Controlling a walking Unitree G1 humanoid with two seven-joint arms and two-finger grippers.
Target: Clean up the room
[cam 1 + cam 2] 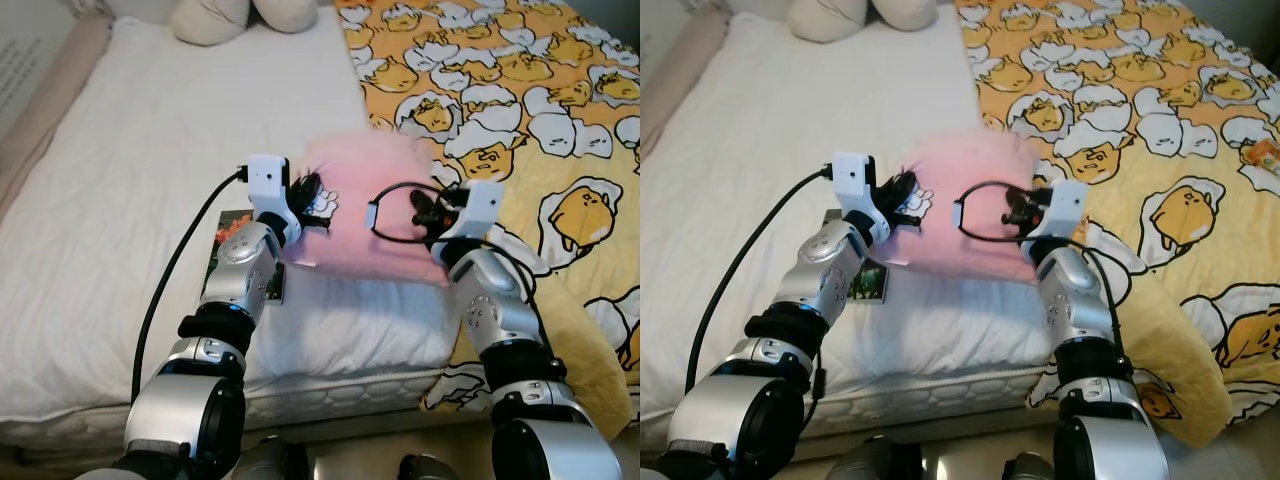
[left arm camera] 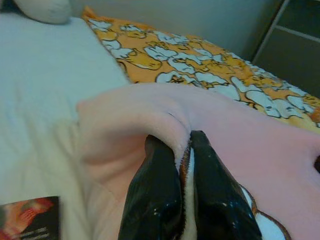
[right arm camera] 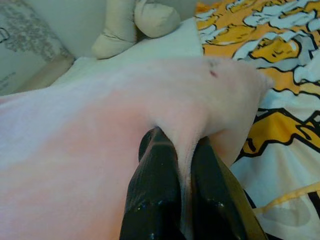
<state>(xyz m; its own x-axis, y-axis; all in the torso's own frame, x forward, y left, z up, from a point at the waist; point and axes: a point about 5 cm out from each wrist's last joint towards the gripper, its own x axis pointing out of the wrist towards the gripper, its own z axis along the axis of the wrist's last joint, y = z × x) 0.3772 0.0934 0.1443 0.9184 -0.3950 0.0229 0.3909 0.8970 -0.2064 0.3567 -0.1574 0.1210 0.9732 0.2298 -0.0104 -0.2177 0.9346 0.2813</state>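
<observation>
both grippers hold a pink pillow [image 1: 365, 215] up over the bed [image 1: 150, 150], above its near edge. the left gripper [image 2: 184, 150] has its fingers pinched on a fold at one side of the pillow, and the right gripper [image 3: 181, 142] is clamped on a fold at the other side. just beyond the pillow lies a yellow blanket [image 1: 520, 90]. a small card [image 1: 232, 240] lies on the bed beneath the pillow's left side.
</observation>
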